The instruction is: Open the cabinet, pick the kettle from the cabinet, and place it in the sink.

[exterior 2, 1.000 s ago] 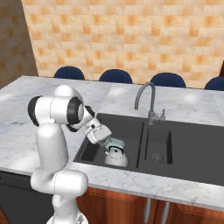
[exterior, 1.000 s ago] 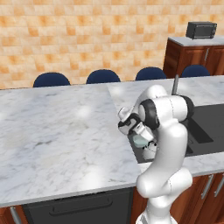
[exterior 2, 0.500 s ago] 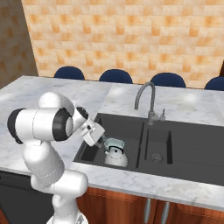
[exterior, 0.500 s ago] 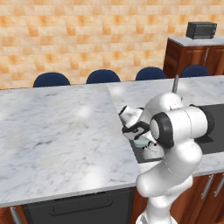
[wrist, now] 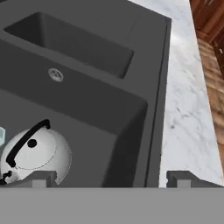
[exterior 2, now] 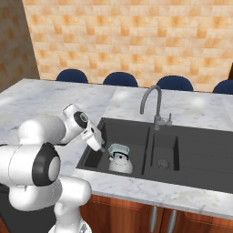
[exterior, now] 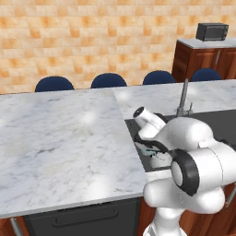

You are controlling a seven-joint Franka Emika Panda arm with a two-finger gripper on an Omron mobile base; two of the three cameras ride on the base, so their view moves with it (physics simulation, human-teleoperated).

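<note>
- The kettle sits upright on the floor of the sink, in the big left basin, near the front wall.
- I think it sits there because that is where the job wants it, so the putting-down part looks done.
- The end effector hangs just beside the kettle, at about 10 o'clock from it in the right base view, not touching it.
- Its two fingers are spread wide, with nothing between them.
- In the hand view one fingertip is over the kettle's edge and the other is over the white marble table.
- I guess the fingers are wide so the kettle is let go and can rest by itself.
- The kettle is round and squat, shiny silver-grey, with a black curved handle over the top and a small black knob on the lid.
- A pale see-through thing sits just behind it, but I cannot tell what it is.
- The tall thin tap stands at the back of the sink, at about 1 o'clock from the kettle.
- The small right basin has a round drain.
</note>
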